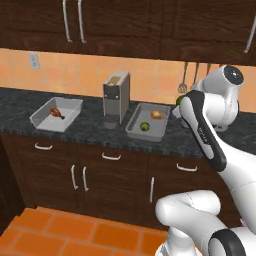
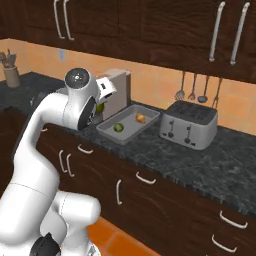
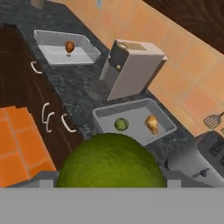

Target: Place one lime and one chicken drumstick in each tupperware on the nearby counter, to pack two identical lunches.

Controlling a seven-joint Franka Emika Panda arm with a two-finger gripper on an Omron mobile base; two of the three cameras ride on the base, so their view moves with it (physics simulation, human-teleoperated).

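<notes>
Holding a lime [image 3: 110, 161] between its fingers, the gripper [image 3: 110, 173] hangs in front of the counter [image 1: 90, 131], held back toward the robot from the right tub [image 1: 146, 121]. In the left base view the lime shows as a green sliver [image 1: 178, 100] beside the white wrist; in the right base view it peeks out [image 2: 101, 107] under the hand.

The right tub sits just right of the coffee machine [image 1: 116, 99], its near rim close to the counter's front edge. It holds a second lime [image 1: 144, 126] toward the near side and a drumstick [image 1: 157, 114] toward the far side, apart from each other, with bare floor between them.

The left tub [image 1: 56, 114] lies well left of the machine, with one drumstick [image 1: 57, 113] near its middle and open room around it.

A toaster [image 2: 188, 123] stands right of the right tub, against the wall.
</notes>
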